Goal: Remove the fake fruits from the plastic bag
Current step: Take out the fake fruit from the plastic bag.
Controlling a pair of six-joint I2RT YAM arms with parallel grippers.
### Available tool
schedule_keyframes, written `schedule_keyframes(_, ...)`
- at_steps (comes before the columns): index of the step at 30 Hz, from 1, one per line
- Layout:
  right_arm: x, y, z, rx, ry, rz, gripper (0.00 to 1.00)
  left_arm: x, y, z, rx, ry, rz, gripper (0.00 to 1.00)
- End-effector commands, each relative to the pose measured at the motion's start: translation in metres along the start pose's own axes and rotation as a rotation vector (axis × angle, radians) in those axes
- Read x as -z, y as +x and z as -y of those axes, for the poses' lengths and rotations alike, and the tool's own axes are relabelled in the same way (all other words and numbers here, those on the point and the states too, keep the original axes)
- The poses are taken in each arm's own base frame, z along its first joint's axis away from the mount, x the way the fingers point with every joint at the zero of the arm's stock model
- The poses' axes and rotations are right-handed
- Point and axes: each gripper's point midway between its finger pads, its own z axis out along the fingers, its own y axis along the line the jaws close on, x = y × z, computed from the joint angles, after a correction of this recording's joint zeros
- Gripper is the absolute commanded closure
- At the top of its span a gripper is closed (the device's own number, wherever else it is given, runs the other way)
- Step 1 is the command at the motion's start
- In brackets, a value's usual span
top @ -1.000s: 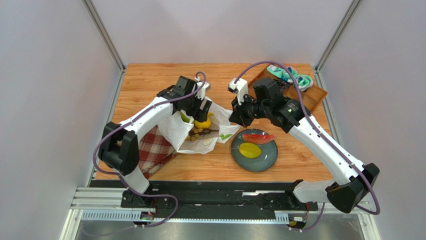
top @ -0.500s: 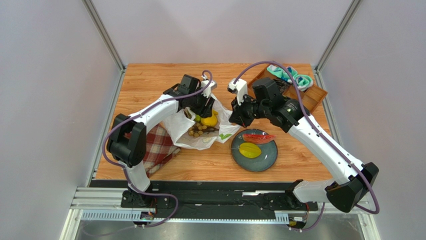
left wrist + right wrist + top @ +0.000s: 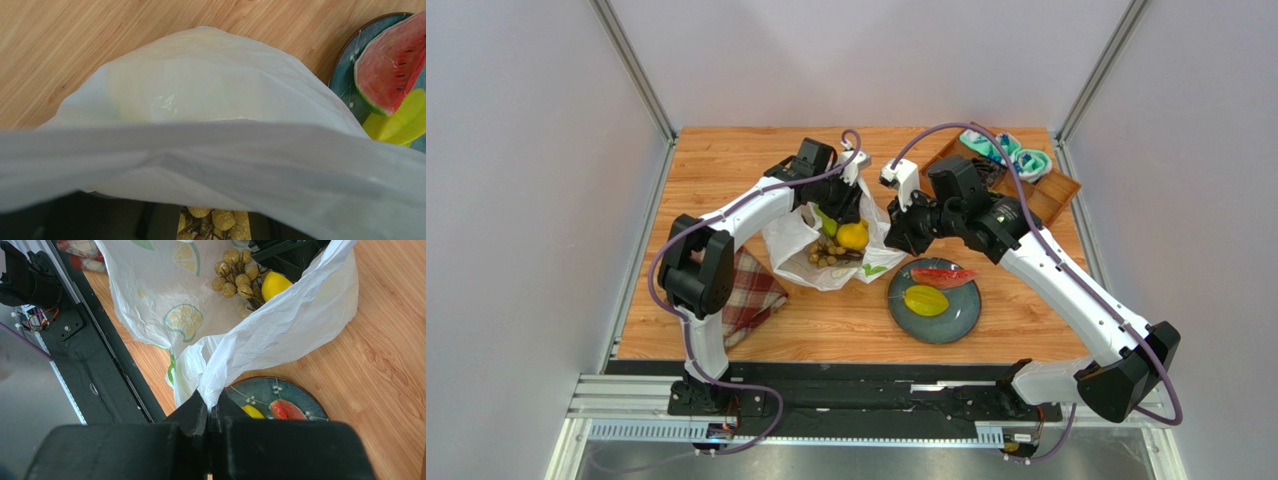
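Observation:
The white plastic bag (image 3: pixel 801 255) lies open on the table, with a yellow mango (image 3: pixel 853 236), a brown grape bunch (image 3: pixel 825 253) and a green pear (image 3: pixel 827 222) in its mouth. My left gripper (image 3: pixel 837 208) reaches into that mouth. In the left wrist view the grape bunch (image 3: pixel 220 220) shows in the gap between my dark fingers (image 3: pixel 152 222); bag film hides the tips, so contact is unclear. My right gripper (image 3: pixel 210 405) is shut on a bunched edge of the bag (image 3: pixel 280 335), holding it up. The watermelon slice (image 3: pixel 943 275) and starfruit (image 3: pixel 925 300) lie on the blue plate (image 3: pixel 961 318).
A red plaid cloth (image 3: pixel 748 292) lies left of the bag, by the left arm's elbow. At the back right a wooden tray (image 3: pixel 1048 197) holds teal rolled socks (image 3: pixel 1016 158). The black rail (image 3: pixel 856 385) runs along the table's near edge.
My left gripper has pushed rightward and deeper into the bag's mouth, its jaws narrowing. The bag has slid right, uncovering more plaid cloth. The right arm has held still.

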Motion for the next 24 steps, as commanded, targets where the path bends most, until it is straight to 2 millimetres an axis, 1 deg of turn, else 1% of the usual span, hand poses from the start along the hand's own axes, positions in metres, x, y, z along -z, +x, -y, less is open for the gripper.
schedule_keyframes(1, -0.002, -0.002, 0.003, 0.017, 0.011, 0.004, 1.0, 0.001, -0.009, 0.003, -0.016, 0.036, 0.014, 0.49)
schedule_keyframes(4, -0.003, -0.003, 0.004, 0.016, 0.009, 0.004, 1.0, 0.001, -0.007, 0.006, -0.012, 0.057, 0.01, 0.62)
schedule_keyframes(5, -0.004, -0.003, 0.004, 0.015, 0.01, 0.003, 1.0, 0.0, -0.006, 0.007, -0.011, 0.063, 0.006, 0.69)
schedule_keyframes(7, -0.004, -0.003, 0.004, 0.016, 0.009, 0.002, 1.0, 0.001, -0.006, 0.008, -0.012, 0.067, 0.001, 0.73)
schedule_keyframes(8, -0.004, -0.004, 0.005, 0.019, 0.011, 0.004, 1.0, 0.001, -0.005, 0.008, -0.013, 0.069, -0.001, 0.78)
schedule_keyframes(13, -0.005, -0.004, 0.005, 0.016, 0.014, 0.004, 1.0, 0.002, -0.007, 0.011, -0.011, 0.079, 0.009, 0.8)
schedule_keyframes(16, -0.006, -0.002, 0.008, 0.016, 0.024, -0.001, 1.0, 0.003, -0.01, 0.014, -0.015, 0.093, 0.021, 0.89)
schedule_keyframes(17, -0.006, -0.001, 0.007, 0.018, 0.022, -0.003, 1.0, 0.004, -0.011, 0.013, -0.009, 0.088, 0.026, 1.0)
schedule_keyframes(18, -0.007, -0.001, 0.009, 0.019, 0.03, -0.005, 1.0, 0.006, -0.012, 0.014, -0.01, 0.088, 0.034, 1.0)
schedule_keyframes(20, -0.007, 0.001, 0.011, 0.017, 0.04, -0.01, 1.0, 0.012, -0.017, 0.015, -0.014, 0.095, 0.053, 1.0)
schedule_keyframes(21, -0.007, 0.001, 0.013, 0.013, 0.045, -0.01, 1.0, 0.021, -0.023, 0.018, -0.019, 0.096, 0.071, 1.0)
schedule_keyframes(22, -0.008, 0.001, 0.015, 0.007, 0.049, -0.011, 1.0, 0.029, -0.025, 0.017, -0.008, 0.095, 0.077, 1.0)
schedule_keyframes(23, -0.008, 0.001, 0.017, 0.0, 0.055, -0.01, 1.0, 0.037, -0.03, 0.019, 0.004, 0.106, 0.095, 1.0)
schedule_keyframes(24, -0.009, 0.001, 0.018, 0.002, 0.057, -0.009, 1.0, 0.054, -0.038, 0.025, -0.007, 0.105, 0.13, 1.0)
